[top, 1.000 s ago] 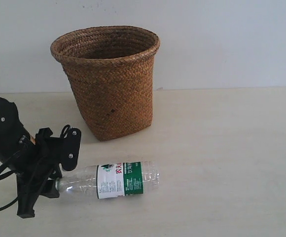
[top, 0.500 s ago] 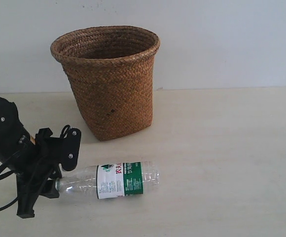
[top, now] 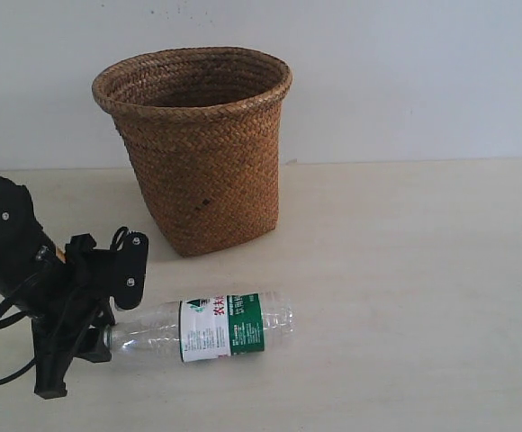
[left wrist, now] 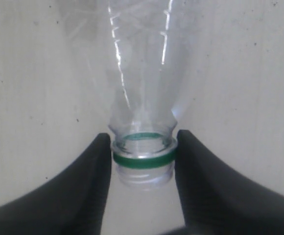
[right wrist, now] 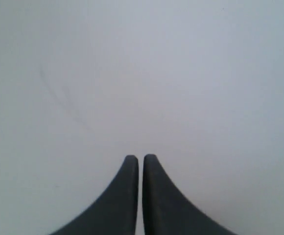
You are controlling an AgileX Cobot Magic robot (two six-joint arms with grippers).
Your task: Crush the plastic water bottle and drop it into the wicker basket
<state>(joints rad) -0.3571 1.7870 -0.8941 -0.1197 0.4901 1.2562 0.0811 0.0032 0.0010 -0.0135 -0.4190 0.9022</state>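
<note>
The plastic water bottle (top: 216, 328) lies on its side on the table in front of the wicker basket (top: 202, 171), its neck pointing left. My left gripper (top: 108, 326) is shut on that neck. In the left wrist view both black fingers (left wrist: 90, 171) press against the neck of the bottle (left wrist: 142, 98) at its green ring; the threaded mouth shows no cap. The basket stands upright behind the bottle, apart from it. My right gripper (right wrist: 140, 157) is shut on nothing and faces a blank pale surface; it does not show in the exterior view.
The pale wooden table (top: 405, 270) stretches to the right of the bottle and basket. A white wall (top: 405, 81) stands right behind the basket. The left arm's black body and cables (top: 9, 252) fill the left edge.
The bottle and the left gripper have shifted very slightly to the right. The basket has not moved.
</note>
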